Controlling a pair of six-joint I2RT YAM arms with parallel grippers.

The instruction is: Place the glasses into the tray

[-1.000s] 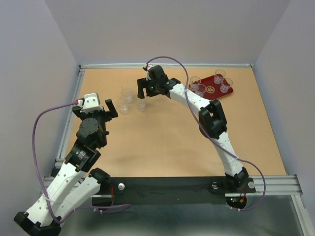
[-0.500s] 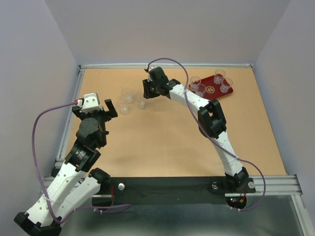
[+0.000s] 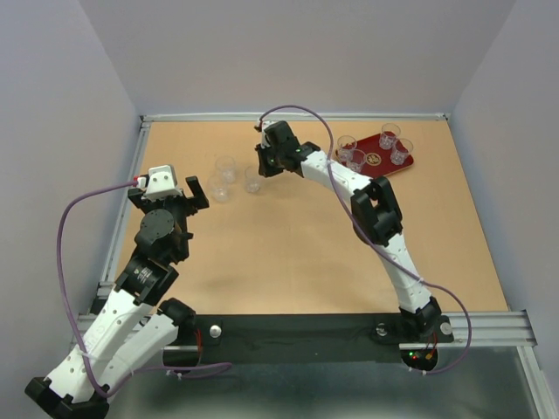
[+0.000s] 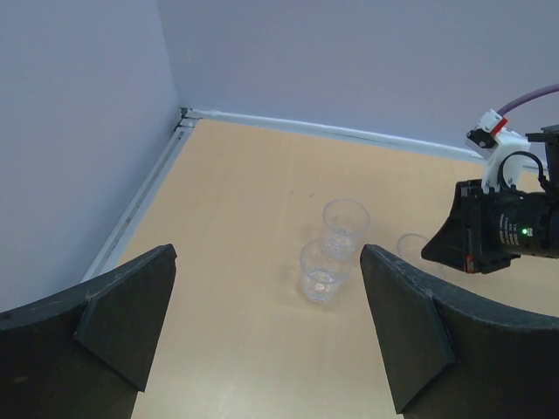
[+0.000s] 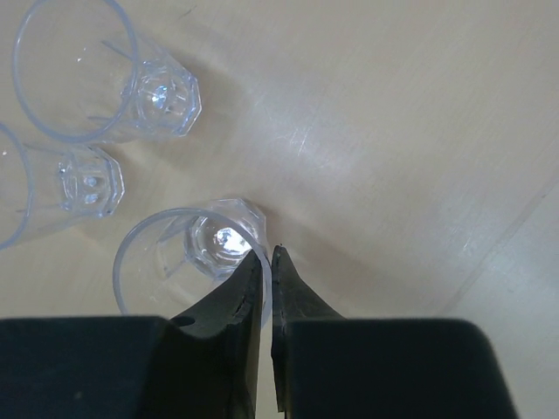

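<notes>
Upper centre, top view: right gripper [image 5: 268,253] pinches 1 glass [image 5: 218,240] by its thin wall, likely light, slick, brittle. 2 other glasses [image 3: 225,166] wait beside; 4 stand in the tray [image 3: 374,147], upper right. Left gripper [image 4: 266,262] gapes empty.

glasses [image 5: 157,87] clear, glossy, smooth; table [image 3: 288,253] matt, wood-look; right end effector [image 5: 266,255] matt black plastic

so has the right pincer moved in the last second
Yes, slightly: the right pincer has dropped a little away from the far rail toward the nearest glass, and its jaws have closed on its rim.
</notes>
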